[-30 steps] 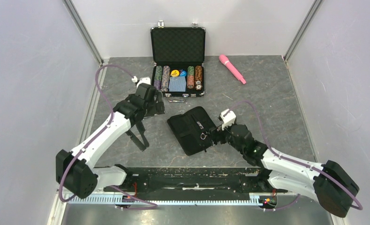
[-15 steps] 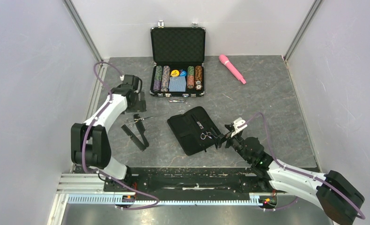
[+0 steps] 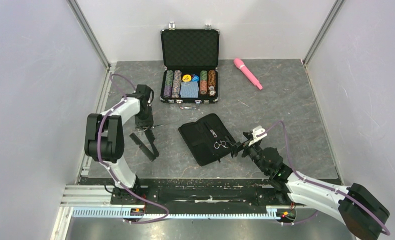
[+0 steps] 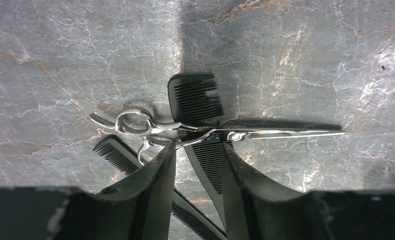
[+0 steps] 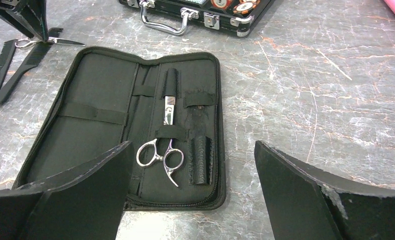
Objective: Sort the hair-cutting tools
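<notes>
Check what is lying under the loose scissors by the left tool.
Two black combs. The wide comb crosses beneath the scissors at the pivot. The narrow comb ends beside the ring handles; overlap unclear. Both combs' lower lengths show between the left tool's fingers.

Your table [image 3: 285, 115] is a grey, marbled slab. At 12 o'clock an open black case [image 3: 190, 86] of poker chips sits on it, lid raised. At 1 o'clock lies a pink wand [image 3: 248, 73], well apart from the rest. Near the centre a black pouch [image 3: 199, 142] lies unzipped and flat. At 9 o'clock you have two black combs [image 4: 195, 97], angled close together. Silver scissors [image 4: 210, 132] lie across them, the blade tips reaching onto bare stone.
</notes>
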Controlling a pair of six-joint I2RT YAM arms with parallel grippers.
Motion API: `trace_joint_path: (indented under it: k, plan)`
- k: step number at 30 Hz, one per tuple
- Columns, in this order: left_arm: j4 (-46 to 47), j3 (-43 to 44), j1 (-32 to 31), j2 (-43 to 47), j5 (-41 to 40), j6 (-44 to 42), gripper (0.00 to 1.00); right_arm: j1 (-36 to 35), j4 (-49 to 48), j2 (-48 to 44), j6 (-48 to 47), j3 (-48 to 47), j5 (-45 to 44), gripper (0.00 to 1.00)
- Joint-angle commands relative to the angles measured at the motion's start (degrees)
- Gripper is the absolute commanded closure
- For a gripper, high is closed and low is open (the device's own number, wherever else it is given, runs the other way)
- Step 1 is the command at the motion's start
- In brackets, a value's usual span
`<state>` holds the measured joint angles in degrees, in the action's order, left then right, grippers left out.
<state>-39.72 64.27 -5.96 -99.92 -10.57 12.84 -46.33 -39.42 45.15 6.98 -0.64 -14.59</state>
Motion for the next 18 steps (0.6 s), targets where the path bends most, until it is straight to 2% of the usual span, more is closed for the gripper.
trace_joint_path:
  k: [1, 7, 12, 13, 16, 18]
  plan:
    - [0.28, 2.06, 0.32, -1.67, -0.48, -3.78, 0.58, 0.01, -2.78, -0.15, 0.27, 0.38, -1.66, 0.08]
    - [-0.46, 2.78, 0.83, -3.86, 0.6, -3.79, 0.65, -0.01, -2.86, -0.15, 0.3, 0.38, -1.73, 0.07]
    - [-0.97, 3.05, 1.6, -3.88, 4.64, -2.59, 0.7, 0.01, -2.78, -0.15, 0.33, 0.33, -2.02, 0.07]
    - [-1.01, 2.97, 1.72, -3.81, 5.68, -2.27, 0.74, 0.0, -2.79, -0.19, 0.39, 0.38, -2.05, 0.07]
    - [-1.7, 3.14, 1.96, -3.79, 7.13, -1.07, 0.97, -0.01, -2.69, 0.02, 0.39, 0.37, -2.26, 0.07]
    - [-2.09, 3.06, 2.16, -3.17, 8.53, -0.1, 0.98, 0.01, -2.68, 0.14, 0.43, 0.37, -2.46, 0.07]
